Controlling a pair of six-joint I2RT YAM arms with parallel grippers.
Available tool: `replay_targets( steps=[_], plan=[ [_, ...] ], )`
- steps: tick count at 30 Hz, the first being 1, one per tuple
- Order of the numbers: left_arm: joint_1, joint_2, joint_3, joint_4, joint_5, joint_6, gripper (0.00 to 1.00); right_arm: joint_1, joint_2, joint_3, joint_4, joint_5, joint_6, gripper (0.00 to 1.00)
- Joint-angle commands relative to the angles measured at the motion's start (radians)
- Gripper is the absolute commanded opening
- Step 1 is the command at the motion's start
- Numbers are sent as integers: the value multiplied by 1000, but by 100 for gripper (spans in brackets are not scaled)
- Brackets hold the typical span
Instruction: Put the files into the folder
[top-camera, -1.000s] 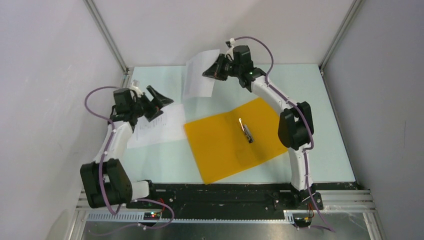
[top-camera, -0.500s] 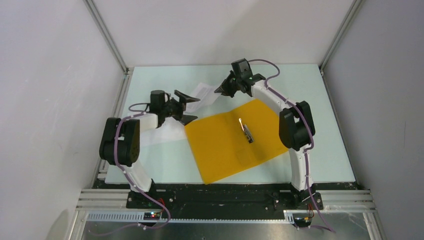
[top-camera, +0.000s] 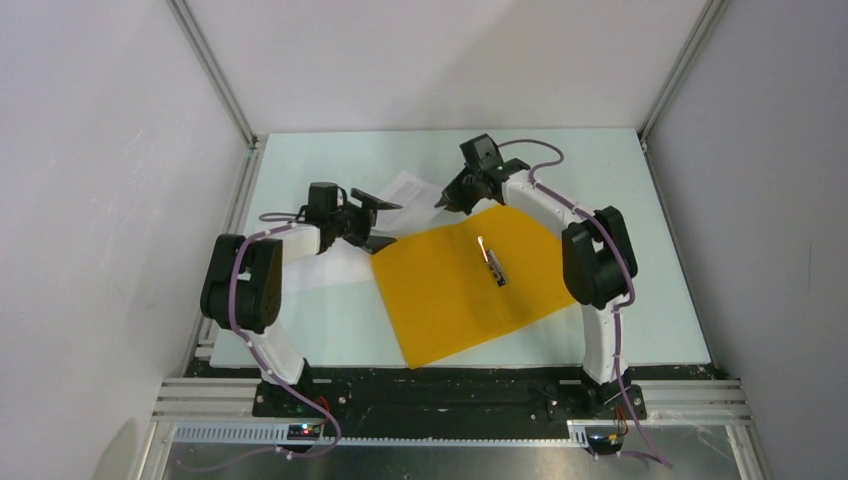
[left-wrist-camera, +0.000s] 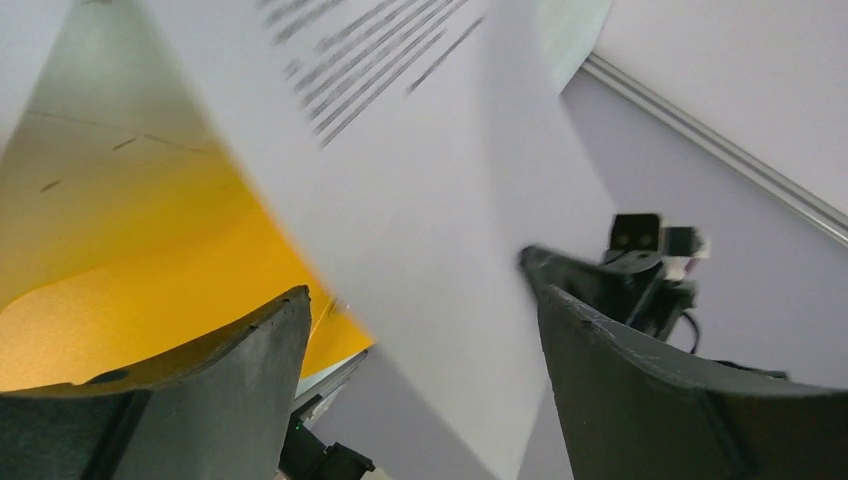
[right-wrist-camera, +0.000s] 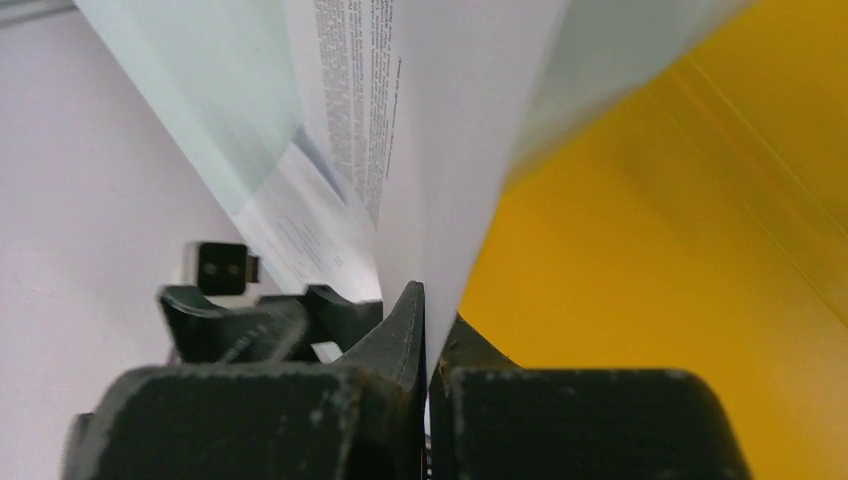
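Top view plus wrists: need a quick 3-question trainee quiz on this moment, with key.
1. True or false: the right gripper is shut on a sheet.
2. Pick one. The left gripper is: A) shut on the sheet, B) open, C) shut and empty.
3. Fill in: the folder lies ___ on the table, its clip showing.

Key: 1 true; 2 B; 3 open.
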Motion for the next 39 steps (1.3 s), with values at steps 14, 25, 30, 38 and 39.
replay_targets(
  steps=[14, 25, 30, 38, 39],
  plan=[
    [23, 65, 126, -98, -65, 26, 37, 50, -105, -102, 64, -30, -53, 0],
    [48, 50, 151, -179, -43, 101, 0, 2, -154, -157, 168, -172, -368, 59],
    [47, 53, 168, -160, 3, 171, 0, -134, -224, -219, 93, -323, -670, 82],
    [48, 89, 216, -123, 107, 162, 0, -297, -167, -300, 135, -764, -781, 99],
    [49, 87, 222, -105, 119, 159, 0, -303, -154, -289, 137, -804, -767, 99]
  ],
)
